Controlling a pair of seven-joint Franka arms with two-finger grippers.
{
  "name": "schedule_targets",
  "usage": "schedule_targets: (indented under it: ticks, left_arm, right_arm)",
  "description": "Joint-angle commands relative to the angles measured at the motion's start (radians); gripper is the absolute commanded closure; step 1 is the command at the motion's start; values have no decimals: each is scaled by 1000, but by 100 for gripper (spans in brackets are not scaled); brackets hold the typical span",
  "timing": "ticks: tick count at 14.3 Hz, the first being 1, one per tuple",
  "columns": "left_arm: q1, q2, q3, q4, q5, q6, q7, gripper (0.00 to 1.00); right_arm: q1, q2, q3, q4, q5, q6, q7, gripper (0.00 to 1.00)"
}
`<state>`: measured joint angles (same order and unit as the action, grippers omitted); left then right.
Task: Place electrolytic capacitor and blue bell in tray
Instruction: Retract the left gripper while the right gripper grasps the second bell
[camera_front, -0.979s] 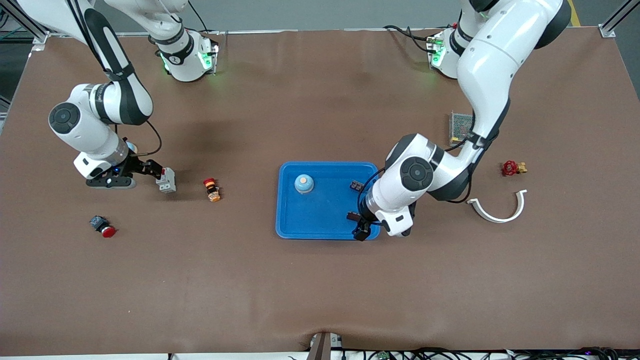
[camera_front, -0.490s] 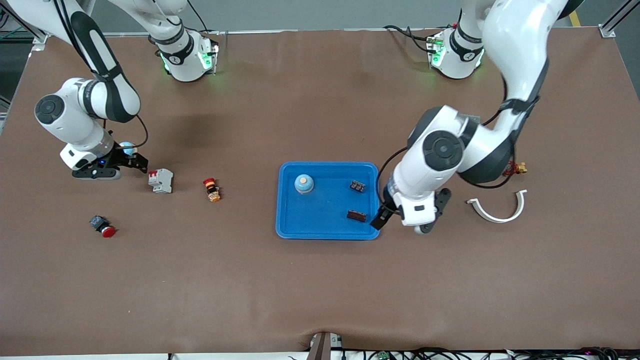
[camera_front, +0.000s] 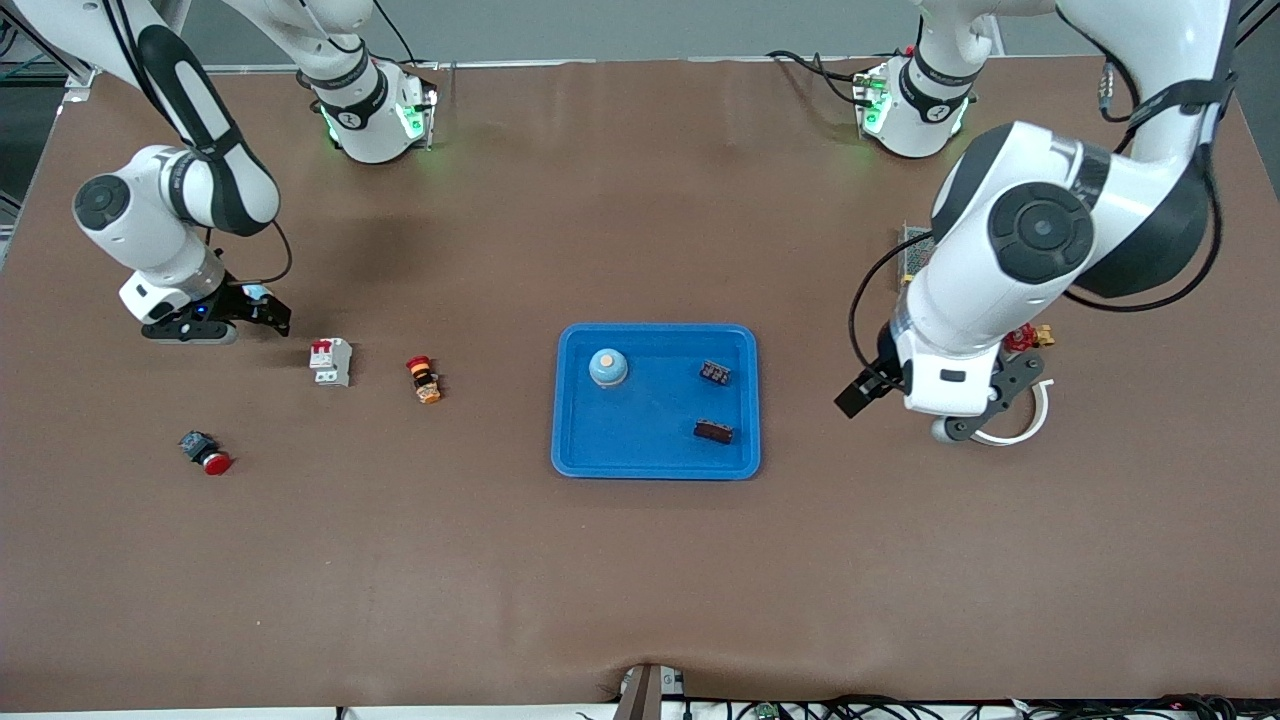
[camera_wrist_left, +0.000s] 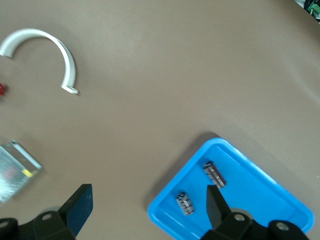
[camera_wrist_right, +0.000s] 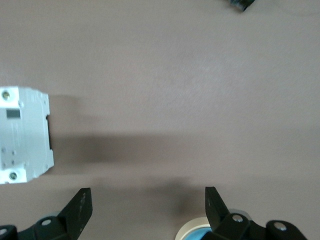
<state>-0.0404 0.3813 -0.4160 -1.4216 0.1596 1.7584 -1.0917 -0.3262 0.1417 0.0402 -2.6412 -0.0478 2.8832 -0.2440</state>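
— Brown worktop, mostly bare in the middle. Where does the tray (camera_front: 655, 400) stand?

— About mid-worktop, a little toward the left arm's end. The blue bell (camera_front: 608, 367) sits in it, at the corner toward the robots' edge and the right arm's end. Two small dark parts lie along the tray's side toward the left arm: one (camera_front: 714, 373) farther from the front camera, one (camera_front: 713, 431) nearer.

— What changed in the last second?

— The left hand (camera_wrist_left: 147, 210) was down over that nearer dark part. It has since lifted clear and now hangs over bare worktop between the tray and the white curved piece (camera_front: 1010, 425). Its fingers are spread wide with nothing between them, and the part stayed in the tray.

— Is that part the electrolytic capacitor?

— Probably, since it was the one just let go, but both are too small to tell apart.

— And the right hand (camera_front: 262, 310)?

— It has backed off from the white circuit breaker (camera_front: 331, 361) toward the worktop edge at the right arm's end. Fingers wide apart, holding nothing.

— So the task?

— I judge it done, or nearly: bell and likely capacitor both rest inside the rim, and the left arm looks to be retreating.
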Motion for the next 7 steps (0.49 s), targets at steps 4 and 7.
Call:
schedule_targets:
  ticks: [4, 7]
  left_arm:
    - [74, -111, 0, -22, 0, -126, 242, 0]
    - [114, -163, -1, -22, -6, -177, 364, 0]
  right_arm:
    - [-100, 13, 20, -51, -9, 71, -124, 0]
    - [-137, 15, 20, -45, -9, 71, -182, 0]
